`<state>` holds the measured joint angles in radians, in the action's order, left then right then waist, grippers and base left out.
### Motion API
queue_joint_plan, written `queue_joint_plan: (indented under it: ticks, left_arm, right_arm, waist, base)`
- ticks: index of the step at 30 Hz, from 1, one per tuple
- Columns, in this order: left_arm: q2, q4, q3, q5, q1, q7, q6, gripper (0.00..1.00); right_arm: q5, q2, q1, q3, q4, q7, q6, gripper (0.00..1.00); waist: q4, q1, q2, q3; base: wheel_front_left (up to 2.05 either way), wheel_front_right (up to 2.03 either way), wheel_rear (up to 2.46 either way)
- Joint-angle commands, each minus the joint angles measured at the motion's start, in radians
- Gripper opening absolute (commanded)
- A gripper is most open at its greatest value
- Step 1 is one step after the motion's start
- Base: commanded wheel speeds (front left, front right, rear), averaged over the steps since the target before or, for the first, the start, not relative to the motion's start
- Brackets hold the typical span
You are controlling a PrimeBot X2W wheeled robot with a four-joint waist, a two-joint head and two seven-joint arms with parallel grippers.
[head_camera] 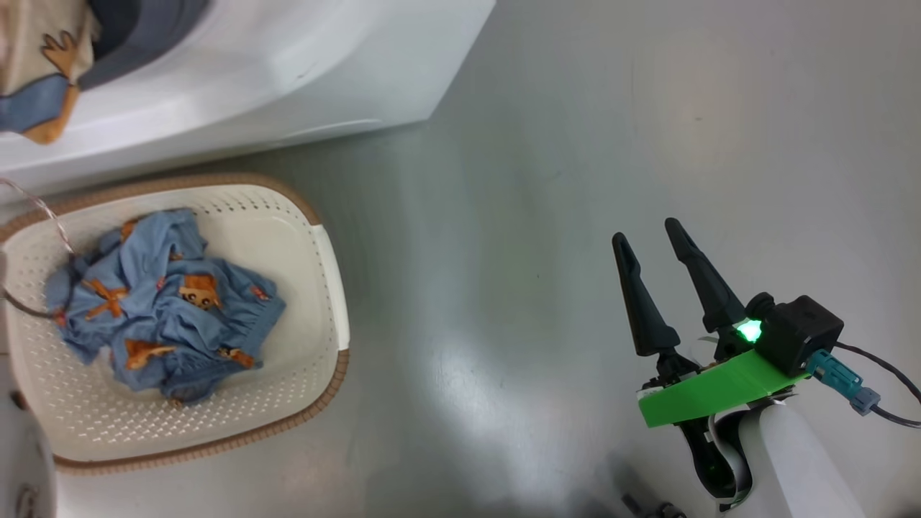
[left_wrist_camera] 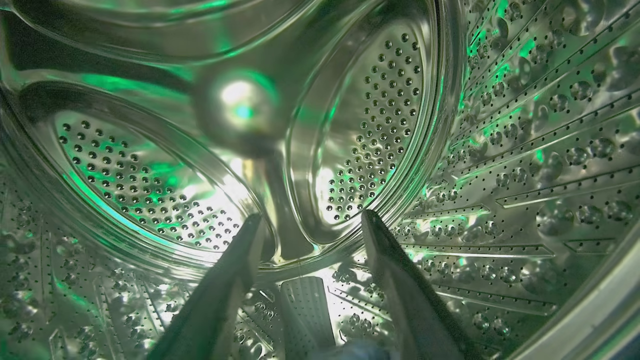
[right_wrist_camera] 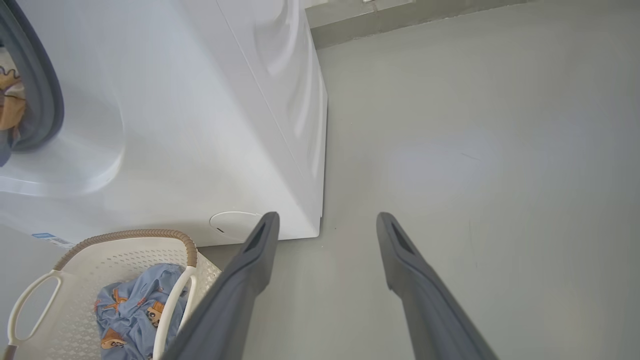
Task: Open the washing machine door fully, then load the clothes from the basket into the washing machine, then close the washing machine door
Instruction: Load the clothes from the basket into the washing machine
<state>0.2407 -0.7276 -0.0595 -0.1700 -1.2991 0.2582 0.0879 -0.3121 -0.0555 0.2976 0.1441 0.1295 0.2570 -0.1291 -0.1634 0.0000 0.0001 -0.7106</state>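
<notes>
Loading is judged partly done: the left gripper is seen inside the drum of the washing machine, fingers spread, nothing clamped; a blue scrap at their base may be cloth. One garment is draped at the gasket, far left; more clothes are left in the basket. The right gripper is held wide and empty over open floor, well apart from the machine's corner.
</notes>
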Motion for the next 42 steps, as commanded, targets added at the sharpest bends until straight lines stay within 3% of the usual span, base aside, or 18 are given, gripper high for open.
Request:
queue_joint_plan:
  ticks: [1,18,30,42]
  left_arm:
    - [0.036,0.011,0.016,0.002,0.032,0.003,-0.012,1.0]
    - [-0.001,0.065,0.03,-0.007,0.166,0.004,-0.018,1.0]
    - [-0.024,0.246,0.079,-0.024,0.357,0.004,-0.03,1.0]
    - [-0.074,0.484,0.152,-0.012,0.647,0.004,-0.061,1.0]
  right_arm:
    - [-0.004,0.004,-0.016,0.015,-0.013,0.005,-0.002,1.0]
    - [-0.004,0.0,-0.019,-0.006,-0.005,0.005,-0.002,1.0]
    - [-0.003,0.001,-0.03,-0.024,-0.011,0.005,-0.002,1.0]
    - [-0.003,0.0,-0.038,-0.022,-0.015,0.005,-0.002,1.0]
  waist:
    - [0.011,0.0,-0.0001,0.022]
    - [0.049,0.0,-0.0001,0.079]
    - [0.068,0.0,-0.0001,0.094]
    - [0.078,0.0,-0.0001,0.104]
  base:
    - [0.0,0.0,0.0]
    - [0.0,0.0,0.0]
    - [0.0,0.0,0.0]
    - [0.0,0.0,0.0]
